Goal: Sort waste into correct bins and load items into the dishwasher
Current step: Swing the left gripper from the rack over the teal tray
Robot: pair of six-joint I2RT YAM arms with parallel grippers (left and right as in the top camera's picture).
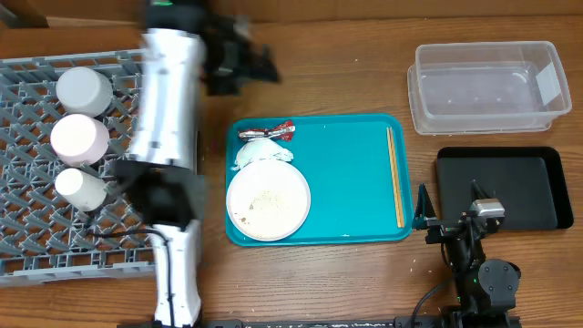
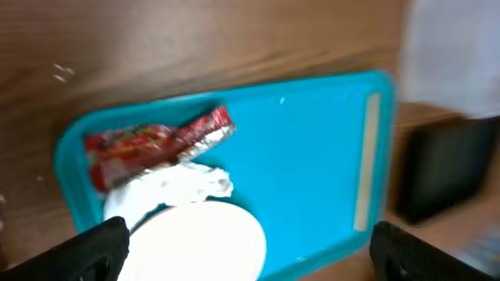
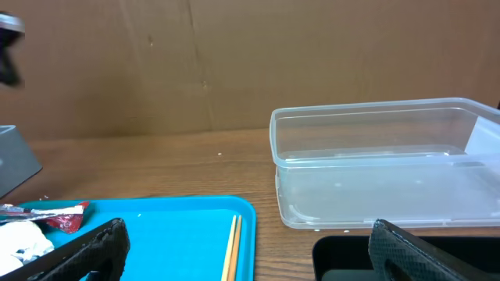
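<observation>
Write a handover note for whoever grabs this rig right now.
Left gripper open, empty, near the teal tray.
Right gripper open, empty, beside the black tray.
Done: three small vessels upturned in the dish rack.
Left: red-and-silver wrapper, napkin and white plate with crumbs, all on the teal tray; chopsticks there too.
Clear tub and black tray hold nothing.

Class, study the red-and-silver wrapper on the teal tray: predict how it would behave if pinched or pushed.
The wrapper looks crinkled and thin, so it is probably floppy and very light, likely to bend rather than lift flat. Its shiny foil end may be slippery. It lies against the napkin, so a push might drag that along.
</observation>
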